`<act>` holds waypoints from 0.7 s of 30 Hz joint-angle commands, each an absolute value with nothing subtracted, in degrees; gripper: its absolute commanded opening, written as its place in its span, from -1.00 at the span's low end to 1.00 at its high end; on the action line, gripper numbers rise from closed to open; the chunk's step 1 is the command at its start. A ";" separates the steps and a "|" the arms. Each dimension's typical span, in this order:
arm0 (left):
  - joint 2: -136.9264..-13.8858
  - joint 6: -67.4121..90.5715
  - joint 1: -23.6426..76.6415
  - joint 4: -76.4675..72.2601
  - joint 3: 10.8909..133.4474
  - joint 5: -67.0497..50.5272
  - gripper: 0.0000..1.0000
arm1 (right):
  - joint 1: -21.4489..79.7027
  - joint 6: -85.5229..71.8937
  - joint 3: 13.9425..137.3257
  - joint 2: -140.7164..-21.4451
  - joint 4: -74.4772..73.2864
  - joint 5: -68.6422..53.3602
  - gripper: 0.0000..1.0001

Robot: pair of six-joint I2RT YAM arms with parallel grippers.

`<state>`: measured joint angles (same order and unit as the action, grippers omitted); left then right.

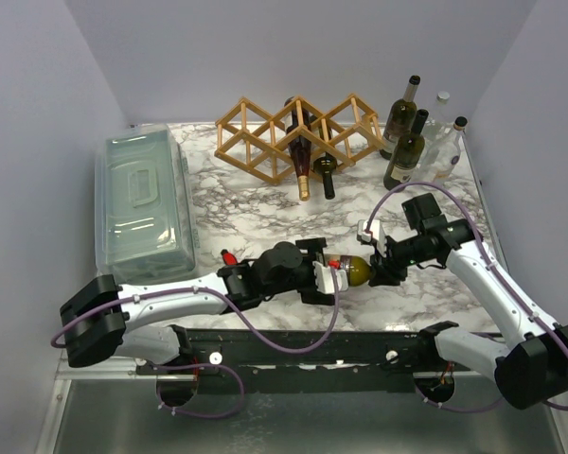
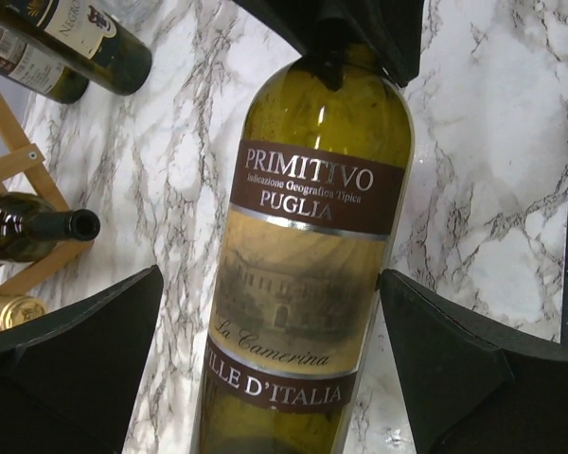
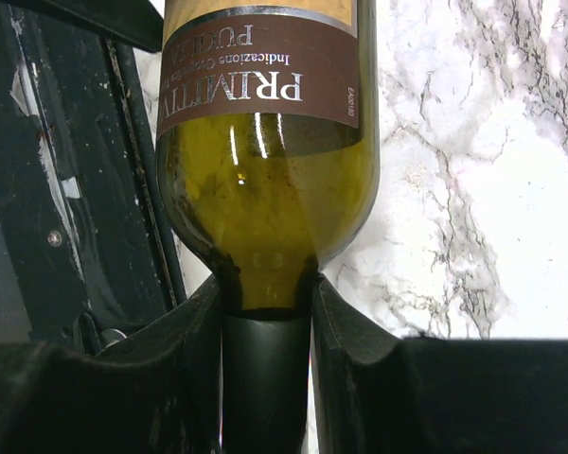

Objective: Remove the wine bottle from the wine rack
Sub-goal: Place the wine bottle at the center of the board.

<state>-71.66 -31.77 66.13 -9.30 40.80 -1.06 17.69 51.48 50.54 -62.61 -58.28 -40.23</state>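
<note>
The wine bottle (image 1: 357,271) is olive-green glass. It has a brown label band reading PRIMITIVO PUGLIA, a faded tan picture of a building under it, and a second brown band lower down. It is held sideways, low and right of centre in the top view, over the marble table (image 1: 246,213) and well apart from the wine rack (image 1: 256,132), the tan lattice at the upper middle; whether it rests on the marble I cannot tell. The right gripper (image 3: 265,298) pinches the dark neck just past the shoulder, its black fingers pressed on from both sides, which only the right wrist view makes plain. The left gripper (image 2: 270,276) has its fingers spread around the body. In the left wrist view marble shows between the lower-left finger and the glass, while the lower-right finger meets the bottle's edge and contact is unclear. That view catches rack slats and other bottles at its left edge; the top view shows the whole rack with two dark bottles (image 1: 312,165) in its cells, standing bottles (image 1: 407,142) at upper right, and a clear lidded bin (image 1: 144,203) at left
</note>
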 commanded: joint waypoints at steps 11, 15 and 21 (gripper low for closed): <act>-78.42 -32.21 66.46 -10.04 44.91 -7.70 0.97 | 17.99 54.22 54.17 -62.74 -59.75 -46.77 -1.00; -79.91 -32.21 66.34 -10.05 45.23 -8.03 0.97 | 18.01 55.23 54.86 -63.05 -60.99 -48.66 -1.00; -80.37 -32.26 66.22 -10.05 45.34 -7.66 0.97 | 18.02 55.55 54.82 -63.25 -61.28 -48.70 -1.00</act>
<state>-79.96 -32.18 66.13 -9.39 43.62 -5.98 17.69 54.15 52.23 -63.37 -61.43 -42.78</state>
